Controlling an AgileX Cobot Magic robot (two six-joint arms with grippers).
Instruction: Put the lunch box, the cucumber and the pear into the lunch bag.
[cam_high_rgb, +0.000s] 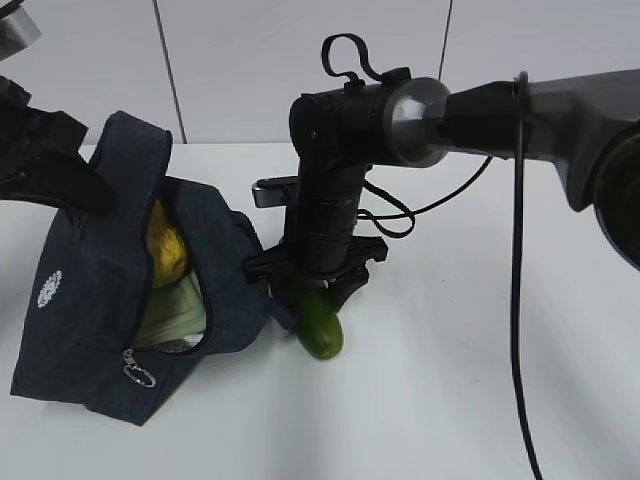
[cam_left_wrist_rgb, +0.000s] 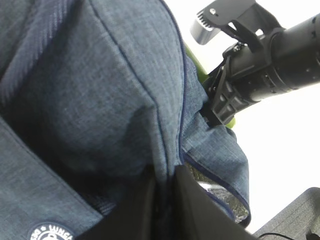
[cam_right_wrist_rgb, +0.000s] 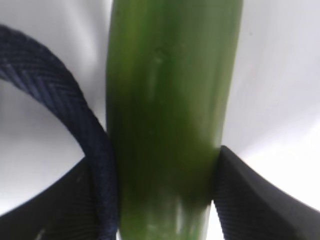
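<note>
On the white surface (cam_high_rgb: 450, 400) in the exterior view, the lunch bag (cam_high_rgb: 90, 320) lay at nine o'clock of the frame, its zipped mouth gaping toward the camera. Inside the opening the yellow pear (cam_high_rgb: 166, 250) sat high, and below it showed the pale green lid of the lunch box (cam_high_rgb: 178, 312). The ring pull (cam_high_rgb: 139, 375) hung at the bag's lower edge, with the white logo (cam_high_rgb: 49, 288) at its nine o'clock side. The cucumber (cam_high_rgb: 320, 322) lay just beside the bag at its three o'clock, one end toward the camera, and the right hand (cam_high_rgb: 318, 272) came straight down over its far end. The left hand sat at the bag's upper left corner, mostly out of frame.

In the left wrist view, the left hand (cam_left_wrist_rgb: 162, 205) was closed, pinching a fold of the bag's navy fabric at six o'clock. The black right arm (cam_left_wrist_rgb: 260, 65) crossed at two o'clock, with a sliver of cucumber beneath it.

In the right wrist view, the cucumber filled the centre, running from twelve to six o'clock. The right hand's two fingers (cam_right_wrist_rgb: 250, 200) pressed against its sides, gripping it, and the bag's woven strap (cam_right_wrist_rgb: 75, 115) was caught between the left finger and the cucumber.
</note>
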